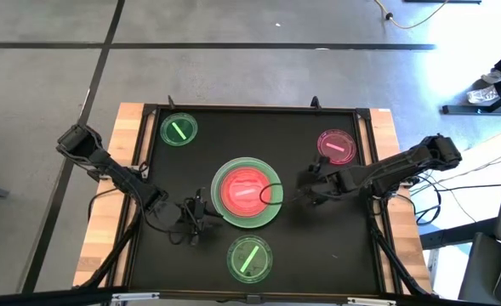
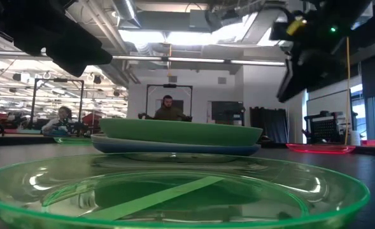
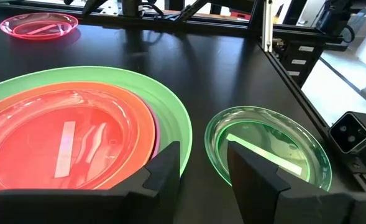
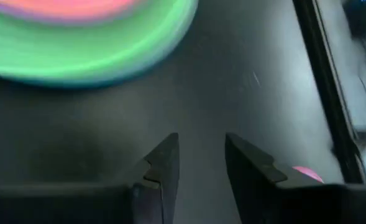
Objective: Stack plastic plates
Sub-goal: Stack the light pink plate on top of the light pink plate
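Left tool (image 3: 198,171): fingers (image 3: 164,168) apart, nothing between them. It hangs low over the dark surface (image 1: 318,246), at the gap between two plates. Just beside one finger lies the rim of the plate stack (image 3: 83,134); just beside the other, a small green plate (image 3: 266,146), clear of the stack. In the high view this tool (image 1: 196,223) sits at the stack's edge, on the left arm's side.

Stack (image 1: 247,192): a clear red plate (image 3: 64,143) on top, lying in an orange plate, a thin purple edge showing under it, then a large green plate (image 3: 176,124). The low view shows a blue plate (image 2: 174,147) beneath the green. All lie flat and nested, near the middle of the surface.

Right tool (image 4: 201,162): fingers (image 4: 164,165) apart, empty, over bare surface. The stack's green rim (image 4: 108,50) lies ahead of it, not touching. In the high view this tool (image 1: 305,183) is just beside the stack on the right arm's side.

Farther off: a small pink plate (image 1: 336,145) lies beyond the right tool, well apart from the stack. A second small green plate (image 1: 179,130) lies alone at the far corner on the left arm's side.

Beyond the surface, the low view shows persons seated in the room (image 2: 168,108).
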